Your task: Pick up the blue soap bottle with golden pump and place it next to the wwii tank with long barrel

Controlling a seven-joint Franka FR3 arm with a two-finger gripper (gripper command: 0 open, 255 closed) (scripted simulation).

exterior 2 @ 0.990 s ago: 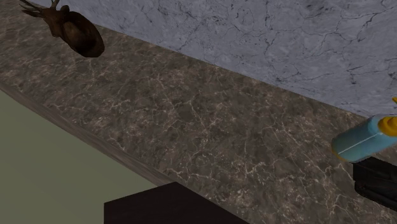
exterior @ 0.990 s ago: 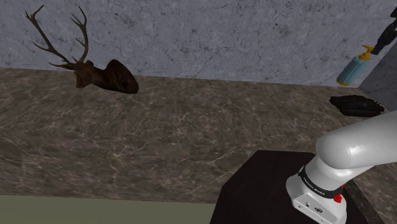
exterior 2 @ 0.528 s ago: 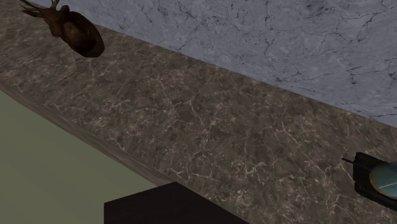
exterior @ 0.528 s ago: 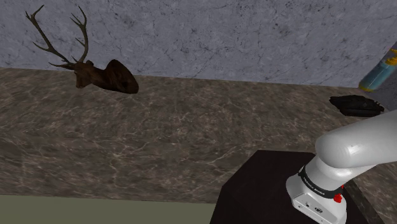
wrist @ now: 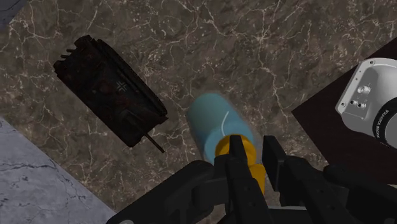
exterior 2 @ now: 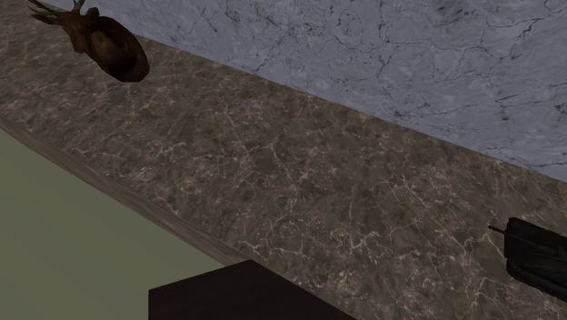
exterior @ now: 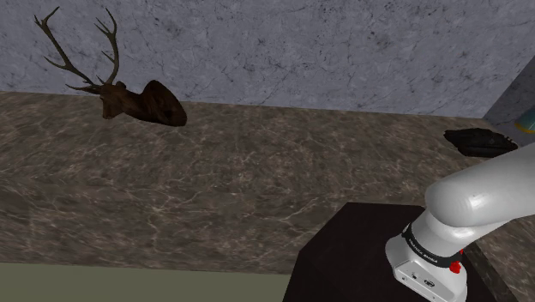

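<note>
Bottle (wrist: 216, 124) has slid mostly off the shoulder view's right edge and off the tank (exterior 2: 538, 259) it covered at the second exterior view's lower right, so the tank's dark hull shows bare there, cut by the right edge. Seen from the wrist, the pale blue bottle hangs from the gripper (wrist: 256, 153), whose fingers clamp its golden pump (wrist: 254, 170) and half hide it. Its base is just beside the tank's barrel end. Whether it touches the counter (wrist: 254, 44) is unclear. At the shoulder view's upper left stands a deer head (exterior: 141, 105); the arm (exterior: 480, 202) fills its lower right.
</note>
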